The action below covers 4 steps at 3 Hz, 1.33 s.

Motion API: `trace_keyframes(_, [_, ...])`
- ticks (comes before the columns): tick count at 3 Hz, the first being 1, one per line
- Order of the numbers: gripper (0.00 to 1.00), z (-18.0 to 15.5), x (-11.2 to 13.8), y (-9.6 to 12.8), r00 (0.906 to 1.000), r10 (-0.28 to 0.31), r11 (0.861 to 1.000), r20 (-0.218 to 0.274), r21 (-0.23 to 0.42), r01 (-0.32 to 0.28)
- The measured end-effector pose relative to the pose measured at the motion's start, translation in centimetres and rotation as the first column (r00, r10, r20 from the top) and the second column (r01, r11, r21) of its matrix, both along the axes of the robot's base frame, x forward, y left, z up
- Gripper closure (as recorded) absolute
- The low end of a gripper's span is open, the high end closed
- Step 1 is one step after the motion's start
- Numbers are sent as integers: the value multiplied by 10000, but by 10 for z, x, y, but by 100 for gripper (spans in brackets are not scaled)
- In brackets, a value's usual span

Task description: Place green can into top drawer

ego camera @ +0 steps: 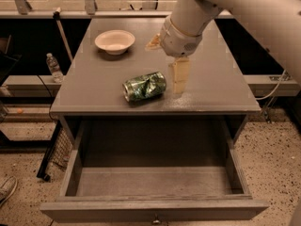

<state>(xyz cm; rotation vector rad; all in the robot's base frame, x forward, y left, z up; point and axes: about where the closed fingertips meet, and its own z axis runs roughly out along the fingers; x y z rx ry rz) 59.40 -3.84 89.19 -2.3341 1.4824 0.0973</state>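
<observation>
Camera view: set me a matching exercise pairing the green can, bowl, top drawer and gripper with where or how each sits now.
1. green can
2. bowl
3. top drawer
4. gripper

A. pulled open below the tabletop
B. above the tabletop, just right of the green can
C. lying on its side near the front edge
D. upright at the back left of the tabletop

Pairs: 1-C, 2-D, 3-A, 4-B.

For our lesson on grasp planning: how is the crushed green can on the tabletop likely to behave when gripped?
The green can lies on its side, so a nudge may roll it, though its dents probably hinder that. Crushed thin metal suggests it is light and may buckle further. The gripper hangs close beside it, fingers open.
</observation>
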Motion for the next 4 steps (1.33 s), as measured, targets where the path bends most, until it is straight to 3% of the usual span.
trace_keyframes(2, [0,-21,3,29,9951,864,9959,-482,-213,-875])
trace_keyframes(4, [46,-43,3,45,9869,1193,9924,-1084,-182,-1220])
